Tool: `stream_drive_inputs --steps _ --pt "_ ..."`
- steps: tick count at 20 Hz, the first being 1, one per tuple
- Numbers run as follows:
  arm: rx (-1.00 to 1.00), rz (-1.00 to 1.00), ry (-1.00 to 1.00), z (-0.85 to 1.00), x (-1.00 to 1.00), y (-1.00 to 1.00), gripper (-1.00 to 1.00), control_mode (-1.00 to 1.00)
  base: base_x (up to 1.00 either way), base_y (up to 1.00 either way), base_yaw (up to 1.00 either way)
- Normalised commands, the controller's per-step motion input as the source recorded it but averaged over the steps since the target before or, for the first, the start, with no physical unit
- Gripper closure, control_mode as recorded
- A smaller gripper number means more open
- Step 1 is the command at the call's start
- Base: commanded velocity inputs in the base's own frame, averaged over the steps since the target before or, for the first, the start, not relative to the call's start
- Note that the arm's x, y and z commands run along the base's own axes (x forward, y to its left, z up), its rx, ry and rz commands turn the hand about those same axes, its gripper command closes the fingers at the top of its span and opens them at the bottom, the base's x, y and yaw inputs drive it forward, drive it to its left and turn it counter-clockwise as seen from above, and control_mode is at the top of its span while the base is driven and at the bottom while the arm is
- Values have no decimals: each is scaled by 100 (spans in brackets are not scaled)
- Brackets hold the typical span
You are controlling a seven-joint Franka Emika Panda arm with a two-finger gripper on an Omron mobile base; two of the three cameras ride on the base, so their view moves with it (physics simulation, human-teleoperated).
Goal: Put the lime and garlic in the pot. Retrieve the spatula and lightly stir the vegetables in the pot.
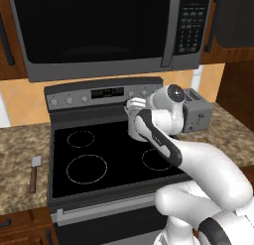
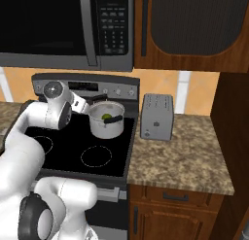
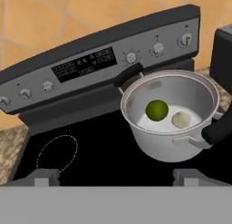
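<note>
Two small round items, the bright-green lime [image 3: 157, 110] and off-white garlic bulb [image 3: 181, 120], lie inside the silver metal pot [image 3: 149, 141] just ahead of the wide-open, empty gripper [image 3: 116, 177].

The arm hides the pot [image 1: 133, 132] in the left base view. Toaster [image 3: 224, 60] is cut off by the hand view's edge

No text can be read; the stove [image 3: 90, 78] display and microwave [image 2: 113, 27] keypad are blurred.
</note>
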Motion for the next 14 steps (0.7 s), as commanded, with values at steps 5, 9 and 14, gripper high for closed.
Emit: stream_drive_inputs --steps 5,9,14 --pt "-14 7 17 2 -31 22 -100 -100 0 0 0" --pt "-1 1 14 19 -32 5 -100 -100 0 0 0" --pt "-2 2 19 19 -68 15 -100 -100 0 0 0"
